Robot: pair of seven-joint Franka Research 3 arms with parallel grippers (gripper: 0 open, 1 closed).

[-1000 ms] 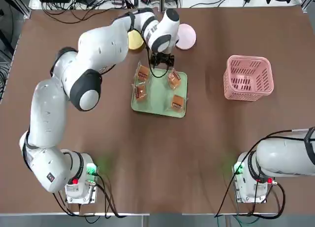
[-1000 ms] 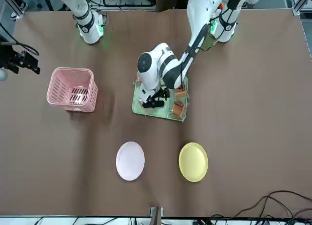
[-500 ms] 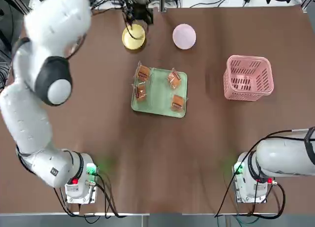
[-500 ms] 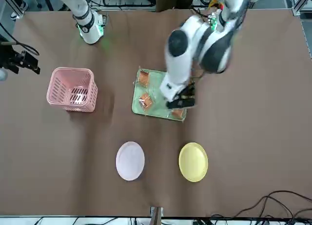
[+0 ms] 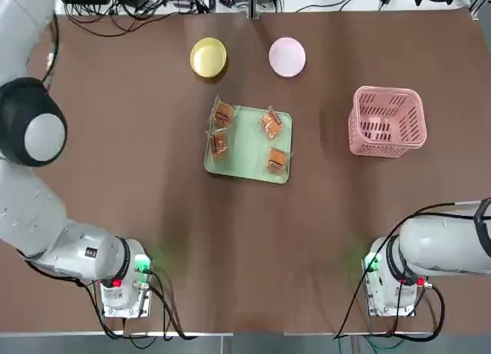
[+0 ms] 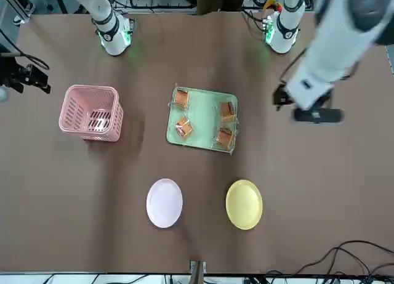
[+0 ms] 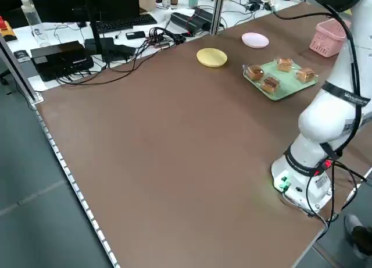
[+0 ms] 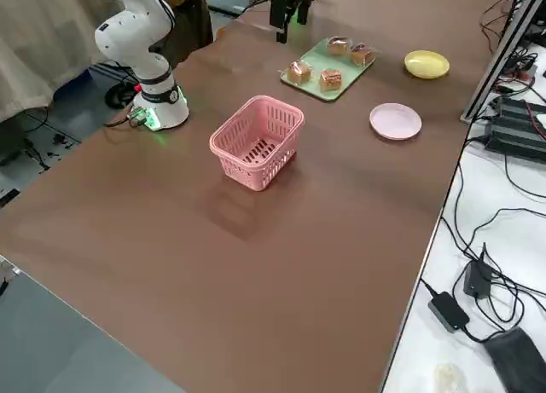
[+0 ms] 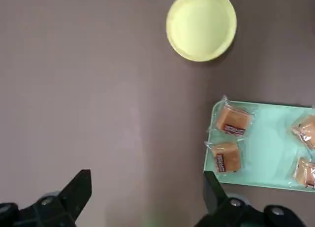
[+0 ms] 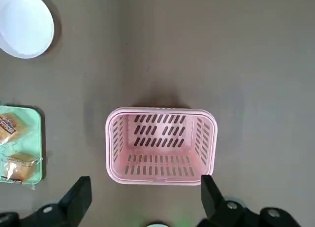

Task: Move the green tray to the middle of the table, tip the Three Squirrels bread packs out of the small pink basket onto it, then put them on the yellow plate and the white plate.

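Desk [image 5: 153, 185] is showing a dark brown surface, smooth, soft sheen coming off it. Green tray [image 5: 249, 158] is looking like smooth pale plastic w/ a soft sheen. Bread packs [image 5: 270, 124] are sitting in clear crinkly film that's catching light, orange-brown bread showing thru. Pink basket [image 5: 387, 122] is reading as moulded plastic, slotted lattice sides, slightly shiny rim. Yellow plate [image 5: 208, 58] is gleaming glossy at the rim; white plate [image 5: 287, 56] is looking smooth, duller. Left arm shells [image 5: 31, 131] are shining as glossy white plastic w/ black matt joints. Left pincer [image 9: 147, 197] fingers [image 9: 78, 187] are looking black, matt, hard plastic or coated metal, can't tell which.
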